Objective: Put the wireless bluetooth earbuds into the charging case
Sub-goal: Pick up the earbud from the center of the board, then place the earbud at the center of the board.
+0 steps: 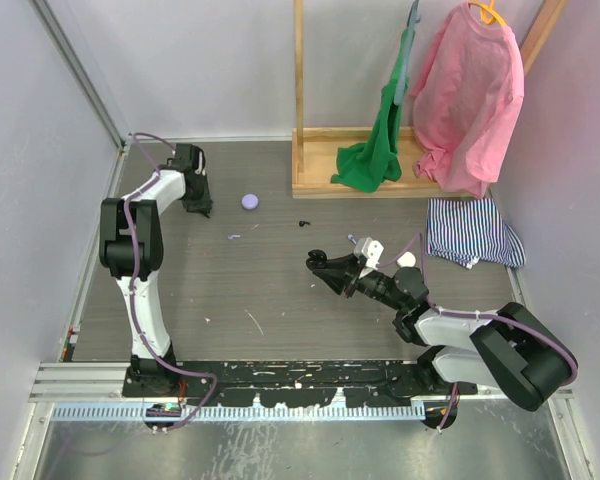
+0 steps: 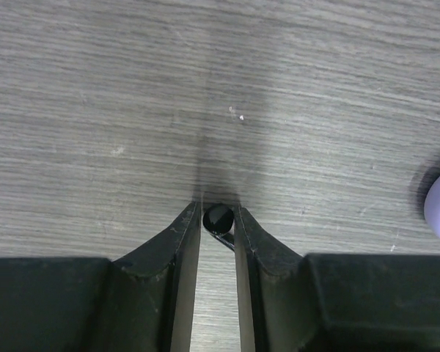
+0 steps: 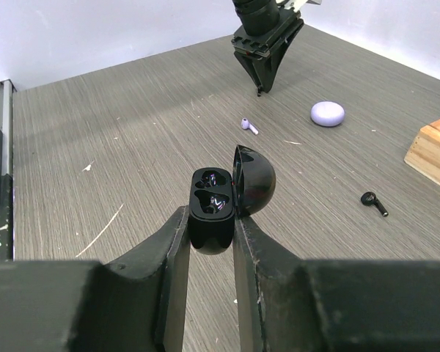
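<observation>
Right pincer (image 3: 211, 233) clamps the open charging case (image 3: 213, 194); well ahead of it, left pincer (image 2: 218, 226) nips a black earbud (image 2: 218, 216). Next, I reckon: carry it across and seat it.

Your top camera looks down from behind. Left wrist hugs the table (image 2: 132, 110); right wrist, like top, sees the left gripper (image 3: 261, 86).

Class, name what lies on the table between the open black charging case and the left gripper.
One lilac earbud on the table; the right wrist view shows it between the black charging case and the left gripper.
</observation>
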### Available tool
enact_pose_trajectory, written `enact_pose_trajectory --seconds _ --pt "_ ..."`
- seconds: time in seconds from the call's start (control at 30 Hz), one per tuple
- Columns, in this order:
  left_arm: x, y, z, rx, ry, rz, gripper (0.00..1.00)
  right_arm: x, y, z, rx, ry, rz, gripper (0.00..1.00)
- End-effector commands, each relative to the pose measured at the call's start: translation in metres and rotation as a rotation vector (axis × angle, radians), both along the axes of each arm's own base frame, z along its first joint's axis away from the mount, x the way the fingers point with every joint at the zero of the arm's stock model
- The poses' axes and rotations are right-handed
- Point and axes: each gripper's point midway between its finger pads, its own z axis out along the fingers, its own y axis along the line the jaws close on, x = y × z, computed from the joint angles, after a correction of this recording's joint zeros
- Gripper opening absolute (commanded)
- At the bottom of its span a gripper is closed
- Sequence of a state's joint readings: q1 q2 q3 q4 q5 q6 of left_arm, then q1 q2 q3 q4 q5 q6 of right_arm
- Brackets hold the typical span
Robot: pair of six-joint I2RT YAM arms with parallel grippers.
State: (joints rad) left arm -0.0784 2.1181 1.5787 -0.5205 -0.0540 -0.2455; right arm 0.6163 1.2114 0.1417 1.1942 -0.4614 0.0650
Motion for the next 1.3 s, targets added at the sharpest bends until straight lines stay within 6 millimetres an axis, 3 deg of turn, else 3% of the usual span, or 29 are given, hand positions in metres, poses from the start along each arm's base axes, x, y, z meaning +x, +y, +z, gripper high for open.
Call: enact_pose_trajectory --seconds 0.0,0.2,0.53,0.93,1.07,1.27 --pt "-0.009 -0.006 0.005 0.004 0.039 -0.024 0.24 0.003 0.005 0.021 0.034 -0.068 0.007 0.03" --pt "-0.015 -0.009 0.012 0.016 0.032 -0.032 0.20 0.004 0.006 0.020 0.032 -0.065 0.008 0.03" --pt "-0.035 -0.016 0.043 0.044 -0.032 -0.041 0.16 0.005 0.006 0.017 0.029 -0.056 0.006 0.03" --pt "-0.091 -0.077 0.074 0.095 -0.077 -0.200 0.16 0.006 0.007 0.015 0.023 -0.052 0.002 0.03" --pt "-0.109 -0.103 0.087 0.117 -0.133 -0.261 0.16 0.006 0.008 0.014 0.020 -0.051 0.001 0.03" --pt "-0.130 -0.126 0.107 0.135 -0.241 -0.295 0.16 0.005 0.009 0.012 0.016 -0.050 0.004 0.03"
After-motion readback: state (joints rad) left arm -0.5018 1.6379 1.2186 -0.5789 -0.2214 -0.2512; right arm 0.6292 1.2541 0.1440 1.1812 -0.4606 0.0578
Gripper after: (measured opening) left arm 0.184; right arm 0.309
